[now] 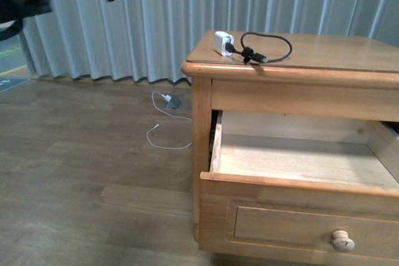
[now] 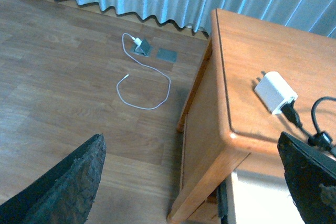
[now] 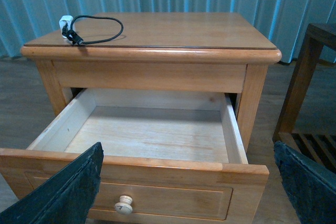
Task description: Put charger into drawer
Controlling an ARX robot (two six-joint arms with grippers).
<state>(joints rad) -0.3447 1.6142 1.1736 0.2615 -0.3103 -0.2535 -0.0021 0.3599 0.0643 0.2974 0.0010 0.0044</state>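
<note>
The charger (image 1: pixel 222 43) is a small white cube with a black cable looped beside it. It lies on the top of the honey-brown cabinet (image 1: pixel 324 51), near the top's front left corner. It also shows in the left wrist view (image 2: pixel 275 92) and in the right wrist view (image 3: pixel 65 22). The upper drawer (image 1: pixel 293 216) is pulled out, and its light wood interior (image 3: pixel 152 135) is empty. My left gripper (image 2: pixel 191 145) is open, above the cabinet's left edge and short of the charger. My right gripper (image 3: pixel 188 150) is open, in front of the drawer's front panel, above its pale knob (image 3: pixel 124 204).
A thin white cable (image 1: pixel 163 123) with a small white plug lies on the wooden floor left of the cabinet, by a grey floor socket (image 2: pixel 143 47). A pleated curtain (image 1: pixel 156 23) hangs behind. A dark wooden shelf unit (image 3: pixel 310 77) stands right of the cabinet.
</note>
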